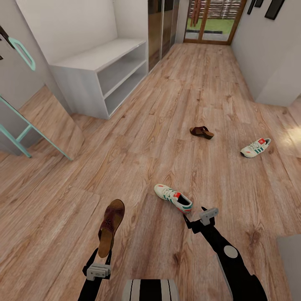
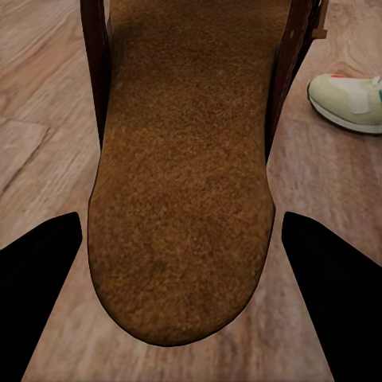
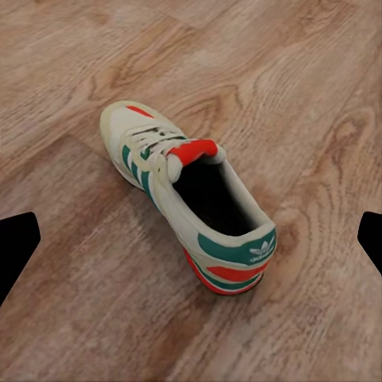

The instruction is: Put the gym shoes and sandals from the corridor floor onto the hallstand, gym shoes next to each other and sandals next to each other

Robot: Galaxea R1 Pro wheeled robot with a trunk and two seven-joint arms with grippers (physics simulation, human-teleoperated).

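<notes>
Brown leather sandal point(image 1: 111, 225) sits heel-first between the fingers of the left gripper point(image 1: 99, 256), lifted over the corridor floor point(image 1: 175, 104); in the left wrist view its tan footbed fills the gap between the two dark fingers, which close on its sides. The right gripper point(image 1: 195, 217) hangs wide open just behind the heel of the nearer gym shoe point(image 3: 191, 207), holding nothing. Farther off lie the second sandal point(image 1: 201, 132) and the second gym shoe point(image 1: 255, 147), well apart. The grey hallstand point(image 1: 102, 69) stands at the left wall.
</notes>
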